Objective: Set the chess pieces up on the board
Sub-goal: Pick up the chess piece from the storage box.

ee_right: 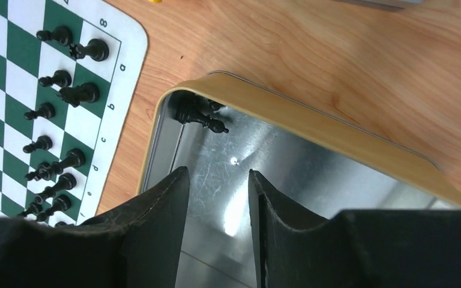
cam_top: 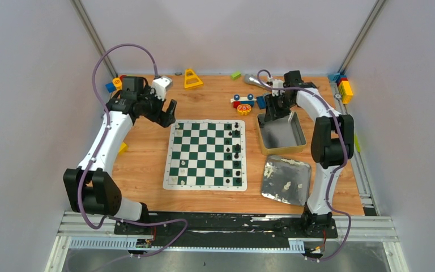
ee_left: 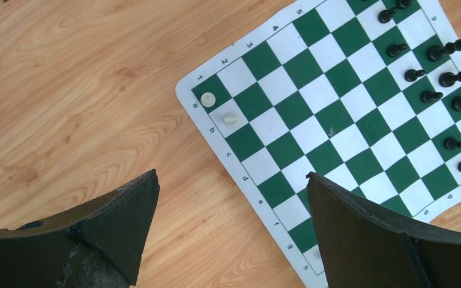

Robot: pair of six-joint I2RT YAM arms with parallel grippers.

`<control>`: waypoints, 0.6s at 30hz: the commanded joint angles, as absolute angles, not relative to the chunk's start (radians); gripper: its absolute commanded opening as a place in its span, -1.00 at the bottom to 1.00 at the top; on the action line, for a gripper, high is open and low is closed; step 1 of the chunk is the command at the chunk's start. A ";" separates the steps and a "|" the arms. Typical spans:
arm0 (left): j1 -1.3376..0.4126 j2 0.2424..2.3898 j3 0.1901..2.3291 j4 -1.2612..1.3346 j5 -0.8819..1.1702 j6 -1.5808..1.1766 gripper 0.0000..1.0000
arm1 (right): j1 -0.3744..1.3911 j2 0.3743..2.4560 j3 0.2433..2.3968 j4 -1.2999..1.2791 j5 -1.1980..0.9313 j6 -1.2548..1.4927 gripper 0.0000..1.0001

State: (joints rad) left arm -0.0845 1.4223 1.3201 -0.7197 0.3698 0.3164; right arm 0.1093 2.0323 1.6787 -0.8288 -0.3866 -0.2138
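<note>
The board (cam_top: 204,187) lies in the middle of the table. Black chess pieces (cam_top: 237,148) stand in its two right-hand columns, and two white ones (cam_top: 182,164) sit near its far-left corner. In the left wrist view those white pieces (ee_left: 230,119) are on the board (ee_left: 321,93), far from the black rows (ee_left: 450,78). My left gripper (cam_top: 170,113) (ee_left: 231,174) hangs wide open and empty over the board's far-left edge. My right gripper (cam_top: 272,116) (ee_right: 218,172) is open over the silver tin (ee_right: 312,120), with nothing between its fingers. A few black pieces (ee_right: 201,117) lie in the tin's corner.
The tin (cam_top: 283,150) stands right of the board. Its flat lid (cam_top: 274,192) lies nearer, with a few white pieces (cam_top: 286,185) on it. Colourful toy blocks (cam_top: 242,102) and a yellow triangle (cam_top: 192,79) sit at the back. More blocks (cam_top: 344,88) rest at the far right.
</note>
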 commanded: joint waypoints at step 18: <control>-0.081 1.426 1.250 -0.608 0.685 0.553 1.00 | 0.098 2.055 1.494 -0.611 -0.569 -0.837 0.04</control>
State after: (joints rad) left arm -0.0845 1.4292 1.2419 -0.6353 0.6239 0.4973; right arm 0.1013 2.0426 1.5032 -0.6540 -0.5148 -0.7052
